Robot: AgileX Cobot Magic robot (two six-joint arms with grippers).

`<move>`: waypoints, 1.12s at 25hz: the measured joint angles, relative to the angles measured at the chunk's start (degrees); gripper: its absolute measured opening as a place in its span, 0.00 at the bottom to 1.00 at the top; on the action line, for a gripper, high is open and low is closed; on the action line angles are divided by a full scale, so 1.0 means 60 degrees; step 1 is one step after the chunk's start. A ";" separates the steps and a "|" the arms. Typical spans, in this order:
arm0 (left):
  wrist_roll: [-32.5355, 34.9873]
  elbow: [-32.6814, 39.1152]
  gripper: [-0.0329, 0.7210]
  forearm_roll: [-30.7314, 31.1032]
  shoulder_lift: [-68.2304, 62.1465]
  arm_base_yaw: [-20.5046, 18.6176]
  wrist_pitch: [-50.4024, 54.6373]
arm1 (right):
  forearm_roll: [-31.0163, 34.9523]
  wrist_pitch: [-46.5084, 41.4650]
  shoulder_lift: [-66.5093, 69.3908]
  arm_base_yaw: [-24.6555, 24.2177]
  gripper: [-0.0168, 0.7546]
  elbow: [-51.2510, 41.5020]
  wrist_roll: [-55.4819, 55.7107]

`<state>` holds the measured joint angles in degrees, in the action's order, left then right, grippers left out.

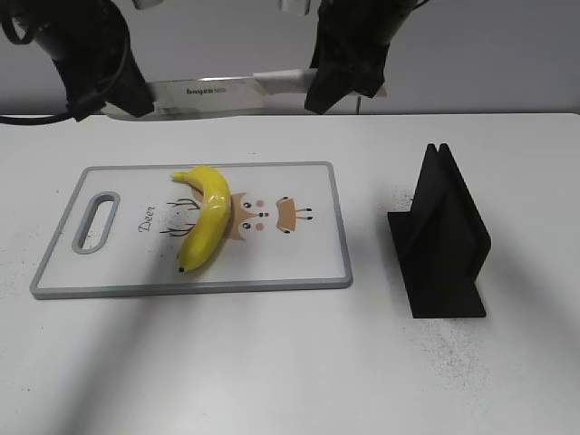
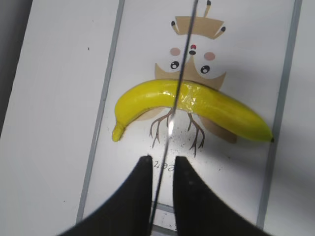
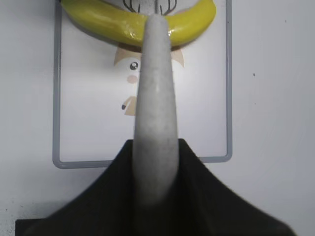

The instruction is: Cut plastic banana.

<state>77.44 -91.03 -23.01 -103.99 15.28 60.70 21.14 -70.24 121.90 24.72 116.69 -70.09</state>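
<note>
Your glossy bright-yellow curved plastic banana (image 1: 206, 218) lies loose on the white grey-rimmed cutting board (image 1: 308, 272) with the deer cartoon, its dark tip toward the near edge, touched by neither arm.

Both of your arms hang high at the back of the white table (image 1: 272, 362), holding one long steel-bladed knife (image 1: 213, 91) level between them, well above the board. Your left gripper (image 2: 162, 164) points down at a slant, its black fingers (image 2: 140, 196) pinching the thin blade, which from that wrist crosses the banana's middle. Your right gripper (image 3: 155, 147) is likewise angled down, its black jaws clamped on the knife's pale speckled handle (image 3: 156, 98), whose far end lines up over the banana (image 3: 113, 27).

A black upright slotted stand (image 1: 439, 240) sits to the right, well apart from the board.
</note>
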 joint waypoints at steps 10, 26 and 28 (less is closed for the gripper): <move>-0.0104 0.0008 0.72 -0.0510 0.0097 -0.0031 -0.0479 | -0.0673 0.0007 0.0000 -0.0030 0.23 0.0000 -0.0088; -0.9392 -0.1684 0.76 0.2175 0.1494 -0.0905 0.0840 | -0.2555 -0.0010 -0.0986 -0.0050 0.23 0.0000 0.7077; -1.0138 -0.1787 0.76 0.2755 0.1537 -0.1048 0.1296 | -0.2555 -0.0010 -0.1139 -0.0050 0.23 0.0000 0.8155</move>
<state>16.61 -101.75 -6.48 -94.76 8.99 68.47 5.81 -70.30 115.06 24.41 116.69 -21.16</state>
